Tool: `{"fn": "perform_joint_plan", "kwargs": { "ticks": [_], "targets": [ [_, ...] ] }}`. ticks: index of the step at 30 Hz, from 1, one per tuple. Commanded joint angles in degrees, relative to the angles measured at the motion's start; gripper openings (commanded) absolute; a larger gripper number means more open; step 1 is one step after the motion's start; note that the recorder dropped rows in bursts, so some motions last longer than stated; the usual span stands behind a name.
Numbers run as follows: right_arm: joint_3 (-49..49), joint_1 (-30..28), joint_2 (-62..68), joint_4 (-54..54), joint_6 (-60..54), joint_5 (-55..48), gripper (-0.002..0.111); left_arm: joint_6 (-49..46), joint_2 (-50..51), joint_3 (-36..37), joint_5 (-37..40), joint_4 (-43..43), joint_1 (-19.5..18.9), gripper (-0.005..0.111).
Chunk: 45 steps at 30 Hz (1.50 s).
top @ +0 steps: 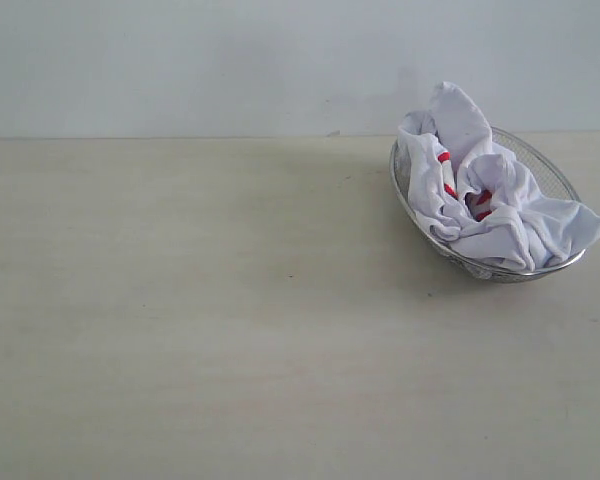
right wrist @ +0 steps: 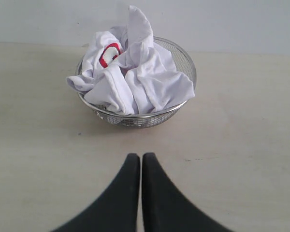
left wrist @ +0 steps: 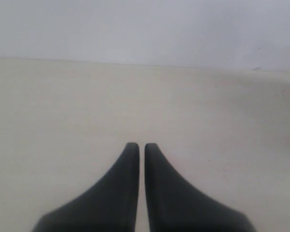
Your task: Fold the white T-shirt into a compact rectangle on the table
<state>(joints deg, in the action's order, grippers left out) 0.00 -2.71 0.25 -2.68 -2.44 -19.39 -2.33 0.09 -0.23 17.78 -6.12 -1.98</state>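
T-shirt first: where do we have it at this moment?

We see it crumpled inside a wire-mesh basket, which stands on the desk at the far right of the exterior view. One part stands up above the rim, and other parts hang over the rim.

So how much of the folding can we count as done?

Nothing, in our judgement. No fold is made, and the cloth does not lie on the desk yet. We think all is left: to lift it out, to spread it flat on the bare surface, and then to fold it to a compact rectangle.

And the two arms?

The right end effector points at the basket but is apart from it, fingers pressed together, holding nothing. The left end effector is also pressed together and empty, and before it we see only bare desk and a pale wall. The exterior view shows neither arm.

What can we not make out?

Most of the T-shirt is hidden in its own folds. We cannot tell which part is the collar, a sleeve or the hem. Of the red print only small pieces show, so we cannot read it. The bottom of the basket is covered too.
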Motion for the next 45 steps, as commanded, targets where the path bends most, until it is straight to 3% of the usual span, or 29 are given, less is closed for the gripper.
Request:
{"fn": "perform_joint_plan", "kwargs": {
  "ticks": [1,17,21,27,35,40,45],
  "targets": [
    [0.0,-0.2,-0.2,0.1,-0.1,0.3,0.0,-2.2,-0.1,0.2,-1.2,1.3,0.4,0.004],
    [0.0,-0.2,-0.2,0.2,-0.2,0.4,0.0,-2.2,-0.1,0.2,-1.2,1.3,0.4,0.004],
    [0.0,-0.2,-0.2,3.9,-6.7,4.2,0.0,-2.2,-0.1,0.2,-1.2,1.3,0.4,0.004],
    [0.0,-0.2,-0.2,1.5,-6.0,25.8,0.0,-2.2,-0.1,0.2,-1.2,1.3,0.4,0.004],
    [0.0,-0.2,-0.2,-2.5,10.5,53.4,0.0,-2.2,-0.1,0.2,-1.2,1.3,0.4,0.004],
    [-14.8,-0.2,3.2,1.3,13.6,27.3,0.0,-2.2,-0.1,0.2,-1.2,1.3,0.4,0.004],
    [-34.3,-0.2,16.6,3.2,12.8,10.0,0.0,-2.2,-0.1,0.2,-1.2,1.3,0.4,0.004]
  ]
}}
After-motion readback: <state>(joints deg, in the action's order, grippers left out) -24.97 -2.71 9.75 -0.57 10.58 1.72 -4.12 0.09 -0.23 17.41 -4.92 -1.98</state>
